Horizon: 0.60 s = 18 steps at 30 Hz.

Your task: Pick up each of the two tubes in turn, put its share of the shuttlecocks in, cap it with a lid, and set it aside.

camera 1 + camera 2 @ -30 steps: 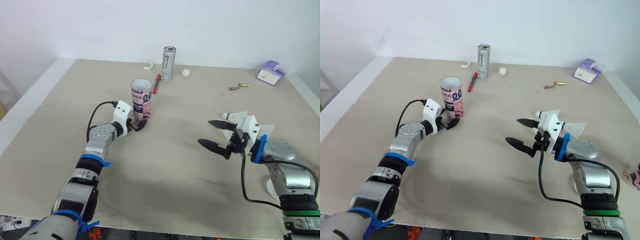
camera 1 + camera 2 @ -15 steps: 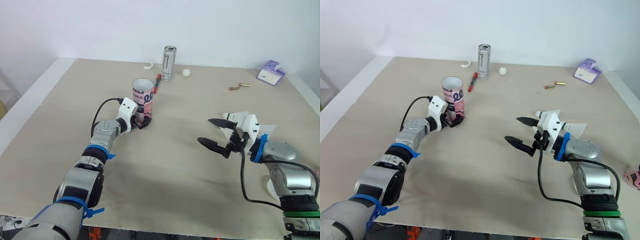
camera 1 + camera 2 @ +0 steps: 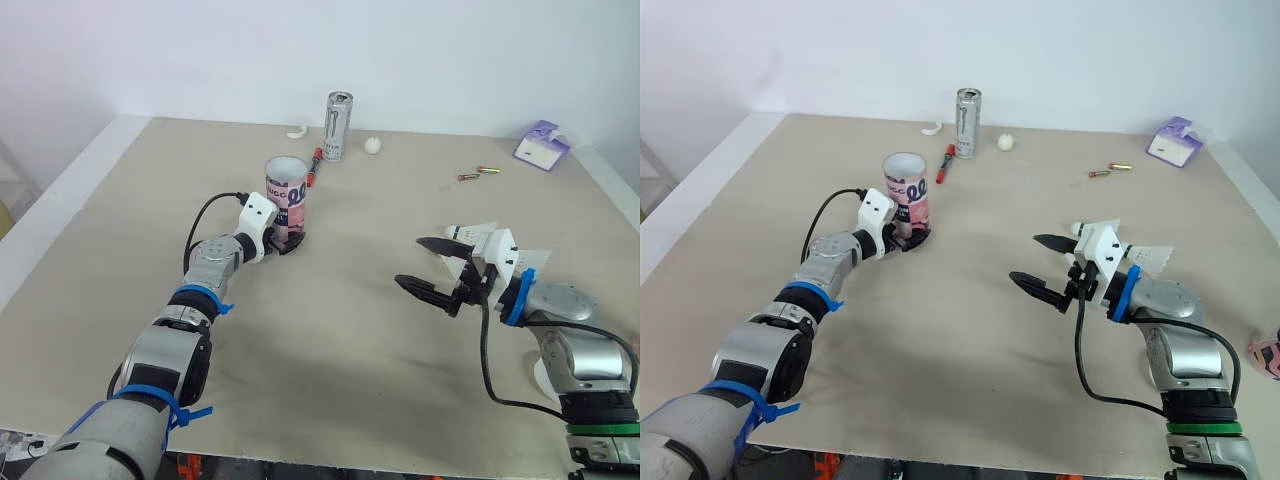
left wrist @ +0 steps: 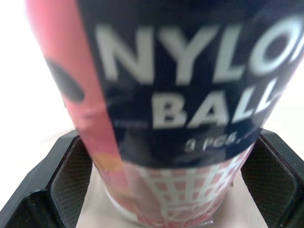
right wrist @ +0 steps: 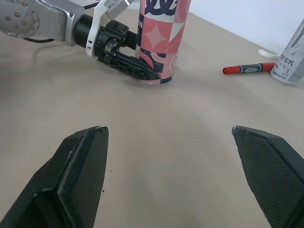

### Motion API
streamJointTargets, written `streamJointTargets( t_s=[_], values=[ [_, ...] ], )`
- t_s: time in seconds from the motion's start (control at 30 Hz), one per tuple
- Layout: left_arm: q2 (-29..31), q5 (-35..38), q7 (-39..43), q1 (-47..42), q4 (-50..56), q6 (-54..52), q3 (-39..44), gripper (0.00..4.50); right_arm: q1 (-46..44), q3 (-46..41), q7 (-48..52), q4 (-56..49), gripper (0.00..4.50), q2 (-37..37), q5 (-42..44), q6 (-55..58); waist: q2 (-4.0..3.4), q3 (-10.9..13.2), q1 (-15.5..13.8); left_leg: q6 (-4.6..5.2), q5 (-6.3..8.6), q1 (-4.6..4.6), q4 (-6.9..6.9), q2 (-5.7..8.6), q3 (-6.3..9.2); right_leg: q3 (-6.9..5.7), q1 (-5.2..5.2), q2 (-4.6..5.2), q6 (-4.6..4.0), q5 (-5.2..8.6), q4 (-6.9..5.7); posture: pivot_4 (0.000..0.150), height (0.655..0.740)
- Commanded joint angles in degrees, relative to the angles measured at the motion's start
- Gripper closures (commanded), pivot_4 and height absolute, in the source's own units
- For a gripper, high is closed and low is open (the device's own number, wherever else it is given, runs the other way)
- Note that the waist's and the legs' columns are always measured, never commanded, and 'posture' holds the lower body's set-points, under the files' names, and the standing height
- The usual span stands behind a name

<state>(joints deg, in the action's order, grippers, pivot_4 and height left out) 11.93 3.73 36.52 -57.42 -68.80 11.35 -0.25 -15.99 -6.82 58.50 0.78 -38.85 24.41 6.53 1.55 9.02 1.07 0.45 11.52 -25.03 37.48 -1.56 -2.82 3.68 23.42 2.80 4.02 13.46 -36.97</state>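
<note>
A pink and navy tube [image 3: 285, 197] stands upright with its mouth open on the tan table [image 3: 330, 330]. My left gripper [image 3: 286, 243] is at its base, open, with one finger [image 4: 57, 185] on each side and the pads very close to the wall. My right gripper [image 3: 428, 268] hovers open over the table's right half with nothing in it. Two white shuttlecocks [image 3: 1097, 230] [image 3: 1155, 258] lie just behind that hand. A second pink tube [image 3: 1270, 356] shows at the right edge. The right wrist view shows the standing tube [image 5: 164, 42] with the left gripper [image 5: 135, 69] at its foot.
At the back stand a silver drink can [image 3: 337, 126], a red marker [image 3: 313, 167], a small white ball [image 3: 372, 146] and a white curved piece [image 3: 296, 132]. Two small batteries [image 3: 478, 173] and a purple box [image 3: 541, 146] lie at the back right. A white disc [image 3: 543, 378] lies under my right forearm.
My left gripper has shifted only slightly at the tube, and its fingers still straddle the base. The right gripper has stayed where it was.
</note>
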Motion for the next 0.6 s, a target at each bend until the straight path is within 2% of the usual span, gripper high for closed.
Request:
streamJointTargets(
  t_s=[0.03, 0.13, 0.17, 0.6],
  values=[
    [-0.4, 0.4, 0.1, -2.2, -0.8, -0.2, 1.7, 0.0, 0.2, -1.9, -0.3, -2.7, 0.04, -0.9, 0.7, 0.1, 0.0, 0.0, 0.0, 0.0, 0.0, 0.0, 0.0, 0.0, 0.0, 0.0, 0.0, 0.0, 0.0, 0.0, 0.0, 0.15, 0.74],
    [-0.3, -0.1, 0.2, -2.3, -1.2, 0.4, 1.8, 0.0, 0.3, -1.8, -0.5, -2.9, 0.04, -0.8, 0.6, 0.2, 0.0, 0.0, 0.0, 0.0, 0.0, -0.01, 0.01, 0.0, 0.02, -0.02, 0.0, 0.0, 0.0, 0.0, 0.0, 0.15, 0.74],
    [-0.3, -0.2, 0.1, -2.4, -1.3, 0.6, 1.8, 0.41, 0.3, -1.8, -0.5, -2.9, 0.0, -0.7, 0.6, 0.2, 0.0, 0.0, 0.0, 0.0, 0.0, -0.01, 0.01, 0.0, 0.03, -0.03, 0.0, 0.0, 0.0, 0.0, 0.0, 0.15, 0.74],
    [-0.6, -1.1, 0.7, -3.2, -2.1, 1.9, 2.0, 0.41, 0.2, -1.5, -0.7, -2.8, 0.0, -0.4, 0.4, 0.2, 0.0, 0.0, 0.0, 0.0, 0.0, -0.01, 0.02, 0.0, 0.03, -0.02, -0.01, 0.0, 0.0, 0.0, -0.01, 0.15, 0.74]
  ],
)
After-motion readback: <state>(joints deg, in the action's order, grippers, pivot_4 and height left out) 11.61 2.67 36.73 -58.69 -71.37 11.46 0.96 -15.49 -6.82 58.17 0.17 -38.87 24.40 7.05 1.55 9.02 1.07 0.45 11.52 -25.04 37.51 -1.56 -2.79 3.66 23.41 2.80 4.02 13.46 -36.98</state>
